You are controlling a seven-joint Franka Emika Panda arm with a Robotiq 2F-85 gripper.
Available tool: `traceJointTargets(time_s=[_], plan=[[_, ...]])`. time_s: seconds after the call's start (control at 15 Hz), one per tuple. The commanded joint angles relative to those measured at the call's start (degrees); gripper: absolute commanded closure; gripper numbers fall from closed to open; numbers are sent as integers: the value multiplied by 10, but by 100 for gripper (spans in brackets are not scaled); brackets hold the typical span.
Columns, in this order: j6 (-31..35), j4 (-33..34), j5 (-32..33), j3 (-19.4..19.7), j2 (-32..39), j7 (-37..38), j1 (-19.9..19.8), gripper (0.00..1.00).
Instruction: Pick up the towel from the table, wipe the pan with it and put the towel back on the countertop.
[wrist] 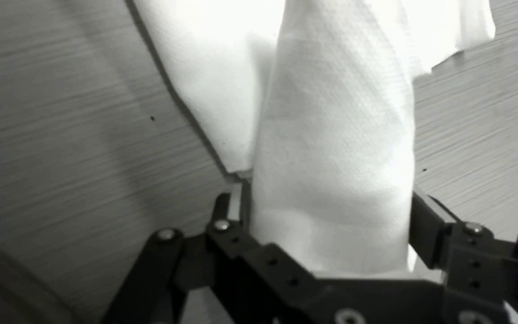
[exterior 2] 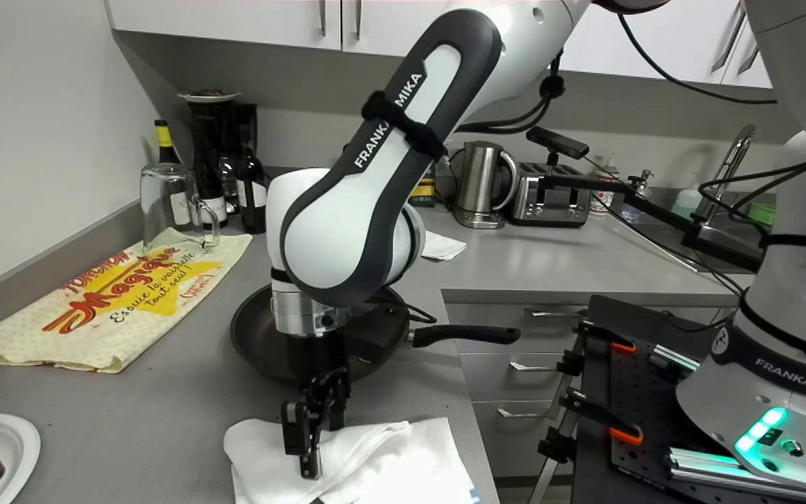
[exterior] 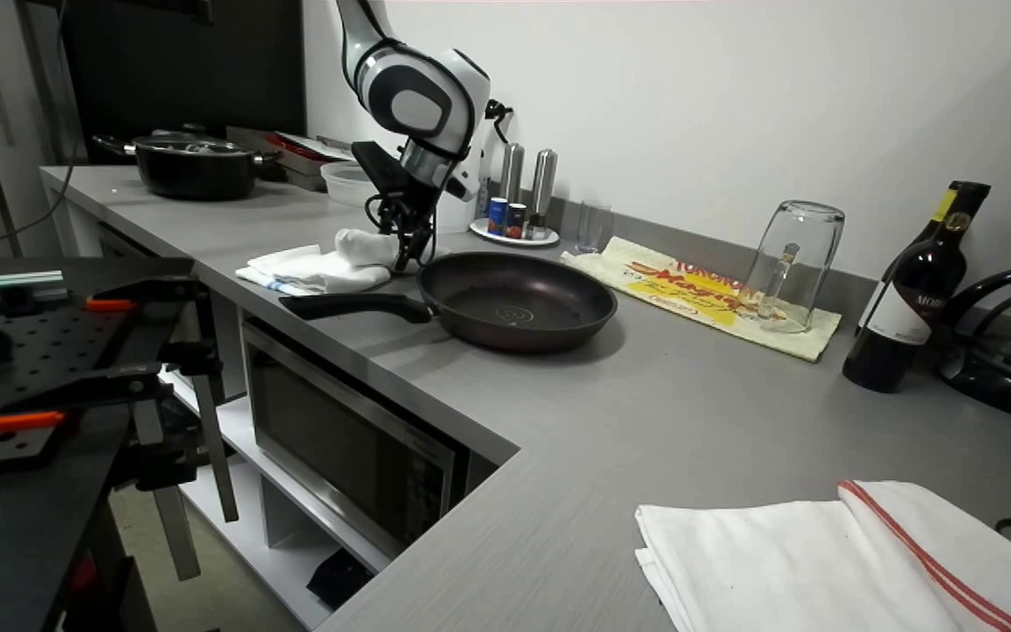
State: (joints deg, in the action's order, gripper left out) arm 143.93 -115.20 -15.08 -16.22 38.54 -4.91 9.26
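A white towel with a blue stripe lies folded on the grey countertop beside the pan; it also shows in an exterior view and the wrist view. The dark pan stands upright, its black handle over the counter edge; my arm partly hides it in an exterior view. My gripper points down at the towel. Its fingers are wide apart, one on each side of a thick towel fold, with a small gap at the right finger. It also shows in both exterior views.
A white towel with red stripes lies on the near counter. A yellow printed cloth with an upturned glass mug lies by the wall. A white plate with shakers and a black pot stand farther along.
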Motion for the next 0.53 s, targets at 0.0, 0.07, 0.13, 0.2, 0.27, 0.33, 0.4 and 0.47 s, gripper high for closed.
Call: traceJointTargets(time_s=[0.0,0.07,0.13,0.2,0.27,0.33,0.4,0.47], plan=[[1,13,9,2,7,0,2,47],[1,12,10,3,5,1,2,56],[0,13,9,3,4,0,1,63],[-1,12,9,3,1,1,0,70],[-1,12,9,3,-1,1,0,79],[-4,12,9,3,-4,1,-1,85],[-9,11,7,0,-8,0,-3,95],[-10,8,8,0,-15,1,-2,98]])
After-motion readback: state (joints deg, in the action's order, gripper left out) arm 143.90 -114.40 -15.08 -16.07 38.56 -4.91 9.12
